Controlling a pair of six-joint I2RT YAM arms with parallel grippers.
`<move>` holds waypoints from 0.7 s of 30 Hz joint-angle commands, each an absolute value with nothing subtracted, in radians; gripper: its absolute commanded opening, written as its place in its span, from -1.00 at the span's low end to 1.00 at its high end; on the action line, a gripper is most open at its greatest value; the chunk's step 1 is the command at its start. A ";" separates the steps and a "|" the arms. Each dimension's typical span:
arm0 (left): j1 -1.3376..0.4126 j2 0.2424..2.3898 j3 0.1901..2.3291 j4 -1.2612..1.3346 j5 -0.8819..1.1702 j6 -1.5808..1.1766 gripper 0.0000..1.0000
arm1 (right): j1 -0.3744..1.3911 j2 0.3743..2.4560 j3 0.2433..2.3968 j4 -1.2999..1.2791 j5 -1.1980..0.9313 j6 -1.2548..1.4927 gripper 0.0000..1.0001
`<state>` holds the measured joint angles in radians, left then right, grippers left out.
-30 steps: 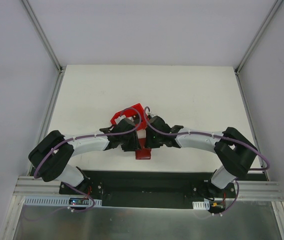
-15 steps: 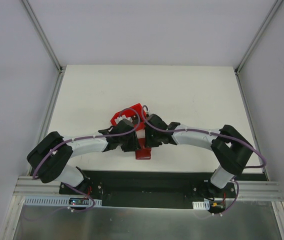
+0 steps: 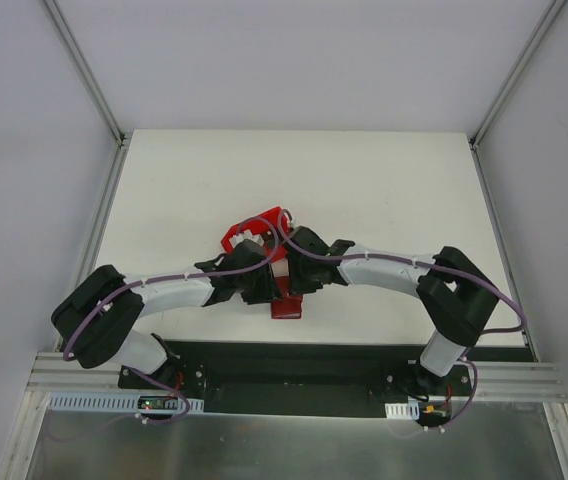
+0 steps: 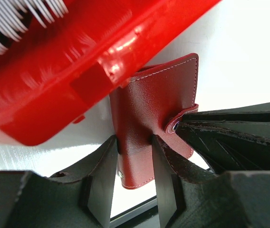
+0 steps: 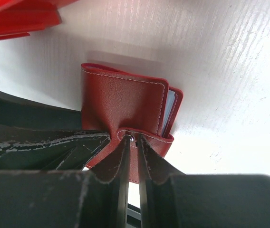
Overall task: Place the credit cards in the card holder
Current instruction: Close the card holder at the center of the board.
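left gripper (image 4: 134, 142) rests part open on card holder (image 4: 159, 90), right gripper (image 5: 132, 138) pinches the snap tab (image 5: 156, 138); holder looks shut, red bin (image 4: 54, 71) alongside

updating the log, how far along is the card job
Done: dark-red folded leather card holder looks shut, a pale card edge inside. In hand: left tool rests part open on it, right tool pinches its snap tab. Remaining: unclear whether the snap is fastened.
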<state>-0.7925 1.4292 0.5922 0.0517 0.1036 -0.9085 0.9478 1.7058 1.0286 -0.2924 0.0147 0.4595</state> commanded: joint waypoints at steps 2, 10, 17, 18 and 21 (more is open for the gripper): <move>-0.805 1.442 0.554 0.044 0.112 -0.916 -0.31 | 0.950 1.795 1.015 -0.400 0.087 0.436 -0.75; -0.805 1.433 0.546 0.048 0.107 -0.923 -0.32 | 0.954 1.822 1.043 -0.429 0.087 0.426 -0.75; -0.805 1.431 0.546 0.049 0.107 -0.919 -0.31 | 0.954 1.864 1.072 -0.459 0.072 0.410 -0.75; -0.805 1.430 0.546 0.049 0.106 -0.920 -0.32 | 0.953 1.871 1.074 -0.460 0.066 0.405 -0.75; -0.805 1.430 0.543 0.049 0.104 -0.925 -0.31 | 0.953 1.894 1.084 -0.468 0.057 0.397 -0.74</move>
